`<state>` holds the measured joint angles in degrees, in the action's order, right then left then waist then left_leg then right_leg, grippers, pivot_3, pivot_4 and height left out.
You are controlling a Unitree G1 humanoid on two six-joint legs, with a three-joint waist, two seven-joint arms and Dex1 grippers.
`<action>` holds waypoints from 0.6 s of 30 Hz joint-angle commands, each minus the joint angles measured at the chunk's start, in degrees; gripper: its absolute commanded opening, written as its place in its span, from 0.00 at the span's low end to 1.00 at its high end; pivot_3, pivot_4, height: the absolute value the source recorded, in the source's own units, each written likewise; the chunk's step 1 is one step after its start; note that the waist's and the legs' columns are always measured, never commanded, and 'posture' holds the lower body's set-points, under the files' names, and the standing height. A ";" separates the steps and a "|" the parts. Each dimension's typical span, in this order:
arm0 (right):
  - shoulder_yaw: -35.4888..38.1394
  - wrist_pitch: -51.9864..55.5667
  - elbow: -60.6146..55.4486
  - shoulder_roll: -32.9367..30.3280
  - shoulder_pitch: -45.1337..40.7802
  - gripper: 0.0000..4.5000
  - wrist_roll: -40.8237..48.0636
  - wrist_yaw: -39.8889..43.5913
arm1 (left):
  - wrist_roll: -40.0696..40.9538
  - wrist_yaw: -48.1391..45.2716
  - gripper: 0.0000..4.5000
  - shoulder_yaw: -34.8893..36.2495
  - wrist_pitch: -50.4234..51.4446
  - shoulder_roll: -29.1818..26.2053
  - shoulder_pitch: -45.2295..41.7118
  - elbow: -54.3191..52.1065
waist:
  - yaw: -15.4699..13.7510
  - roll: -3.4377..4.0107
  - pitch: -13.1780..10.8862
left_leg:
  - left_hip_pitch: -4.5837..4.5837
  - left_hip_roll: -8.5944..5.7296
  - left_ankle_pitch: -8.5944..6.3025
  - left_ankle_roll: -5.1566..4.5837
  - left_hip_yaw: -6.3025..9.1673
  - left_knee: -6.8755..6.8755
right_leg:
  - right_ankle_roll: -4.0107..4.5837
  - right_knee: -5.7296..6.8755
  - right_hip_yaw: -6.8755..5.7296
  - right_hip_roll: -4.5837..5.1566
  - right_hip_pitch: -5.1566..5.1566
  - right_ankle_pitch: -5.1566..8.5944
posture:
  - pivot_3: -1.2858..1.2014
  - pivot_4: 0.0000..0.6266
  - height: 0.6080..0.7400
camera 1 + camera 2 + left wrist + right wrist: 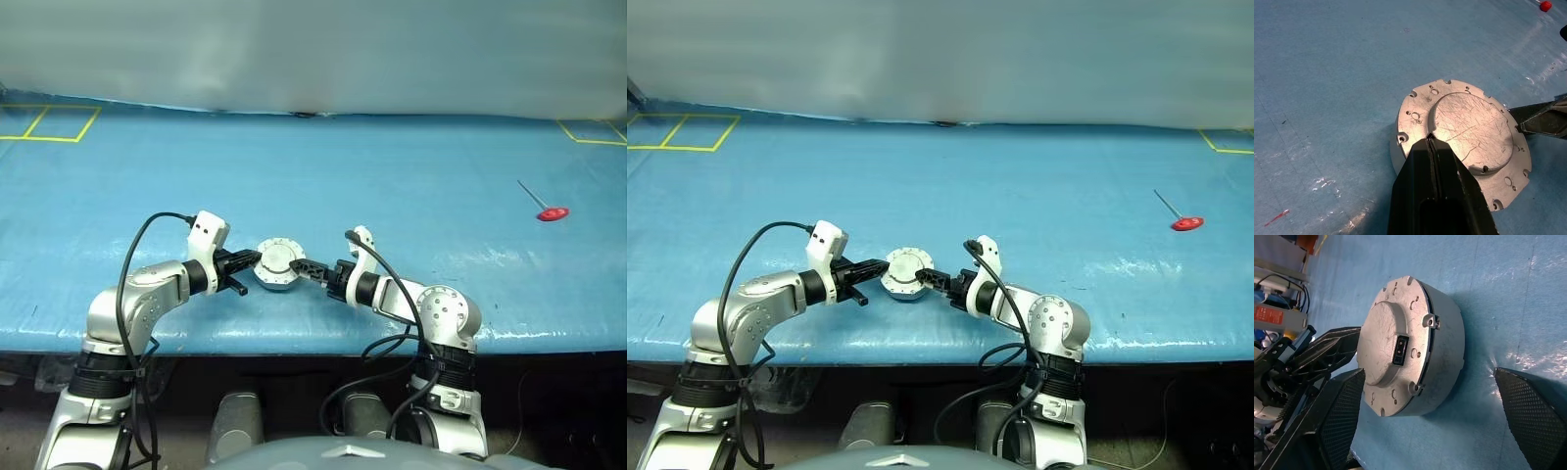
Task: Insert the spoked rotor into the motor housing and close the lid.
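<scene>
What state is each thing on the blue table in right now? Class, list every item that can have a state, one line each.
lid: closed flat on the housing, plain grey face up.
motor housing: closed, resting on the blue table.
left gripper: shut, tips on the lid's edge.
right gripper: open, fingers either side of the housing.
red-handled tool: lying loose on the table, far off on the right.

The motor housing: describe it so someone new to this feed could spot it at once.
On the blue table, look at the near edge, between the two grippers. The motor housing is the short round silver drum there, its lid closed flat on top. The red-handled tool, far right, is thin, not round.
</scene>
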<state>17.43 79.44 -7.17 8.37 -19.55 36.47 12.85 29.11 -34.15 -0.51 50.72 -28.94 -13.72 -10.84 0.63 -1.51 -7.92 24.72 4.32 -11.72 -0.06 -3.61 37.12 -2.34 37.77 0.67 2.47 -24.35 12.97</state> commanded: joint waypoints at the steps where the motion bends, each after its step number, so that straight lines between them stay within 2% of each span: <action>1: 2.38 0.87 1.20 8.63 -0.92 0.99 3.41 -3.55 | -0.48 -0.58 0.00 -2.17 0.81 0.55 0.98 0.52 | 0.01 0.00 0.00 | -0.01 0.00 0.00 0.00 0.02 0.00 | -0.01 0.00 0.00 0.00 0.00 0.00 | 0.52 0.24 1.00; 18: 0.53 -4.13 4.49 11.54 -1.51 0.99 20.18 -14.81 | -0.58 -0.75 0.00 -2.56 0.56 0.68 1.49 0.21 | 0.04 0.03 -0.01 | 0.08 0.00 0.00 -0.01 0.22 -0.05 | -0.10 -0.06 0.01 0.00 -0.02 0.07 | 0.52 0.24 1.00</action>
<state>16.75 76.83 -2.37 8.62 -19.90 53.34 -1.11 29.09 -34.32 -0.53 50.44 -28.87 -13.51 -11.00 0.67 -1.48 -7.93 24.81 4.32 -11.73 -0.08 -3.39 37.06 -2.43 37.71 0.69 2.47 -24.34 13.04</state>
